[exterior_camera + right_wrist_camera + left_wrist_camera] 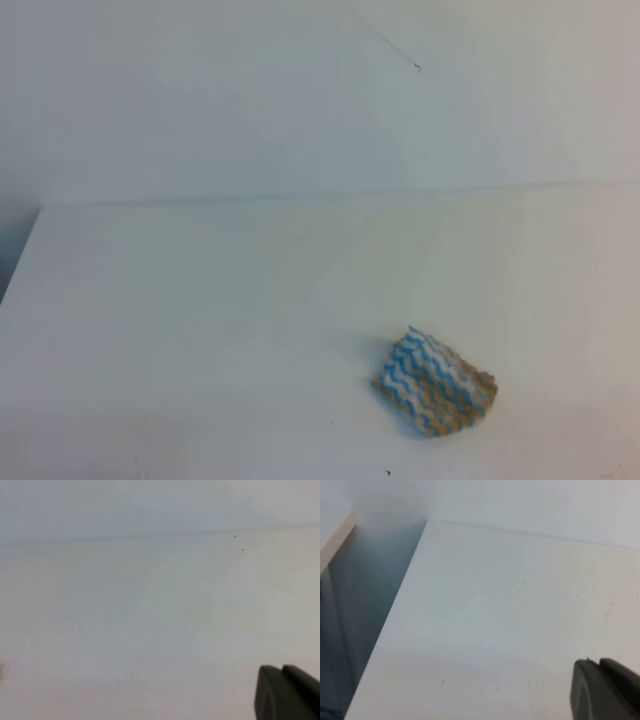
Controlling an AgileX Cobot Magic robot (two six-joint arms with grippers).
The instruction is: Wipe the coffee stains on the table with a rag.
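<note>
Your rag (435,382) sits bunched near the worktop (200,300) front edge, ready for grabbing; I cannot tell either gripper's opening.

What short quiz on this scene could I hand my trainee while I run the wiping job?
1. True or false: the rag lies flat and fully spread on the table.
2. In the high view, where does the rag sit? A) far left corner B) near right part C) against the wall
3. Fill in: in the pictures, a brown stain is ____ to be seen.

Key:
1. False; it is bunched into a raised heap.
2. B.
3. Nowhere; the table looks plain white in all three views, apart from tiny dark specks. Neither arm shows in the high view; each wrist view shows only a dark part at its lower right corner.
</note>
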